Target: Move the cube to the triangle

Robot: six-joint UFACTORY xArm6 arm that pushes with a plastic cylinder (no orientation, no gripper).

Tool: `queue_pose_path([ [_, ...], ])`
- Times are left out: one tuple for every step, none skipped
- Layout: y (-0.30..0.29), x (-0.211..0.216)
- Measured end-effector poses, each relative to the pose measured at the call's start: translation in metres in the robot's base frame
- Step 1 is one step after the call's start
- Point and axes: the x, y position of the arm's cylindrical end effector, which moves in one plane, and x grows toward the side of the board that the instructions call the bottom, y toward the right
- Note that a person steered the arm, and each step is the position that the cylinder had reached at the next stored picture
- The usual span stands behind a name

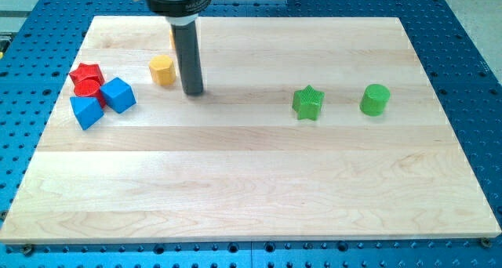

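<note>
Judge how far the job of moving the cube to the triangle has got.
Looks nearly done: the blue cube already sits against the blue triangle, beside the red blocks. In hand: nothing; my tip stands apart, just right of the yellow block. Left: at most a closing nudge.

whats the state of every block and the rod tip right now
my tip: on the board, just right of the yellow block, not touching it
yellow block: upright, alone
orange piece: mostly hidden behind the rod
red star: packed against red block
red block: mostly visible
blue cube: touching the cluster
blue triangle: beside the cube
green star: flat, alone
green cylinder: upright, alone
</note>
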Motion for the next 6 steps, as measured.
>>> queue_pose_path([
  [-0.044,0.004],
  [-0.082,0.004],
  [-0.075,-0.002],
  [-0.057,-0.013],
  [-0.040,-0.020],
  [-0.043,-0.020],
])
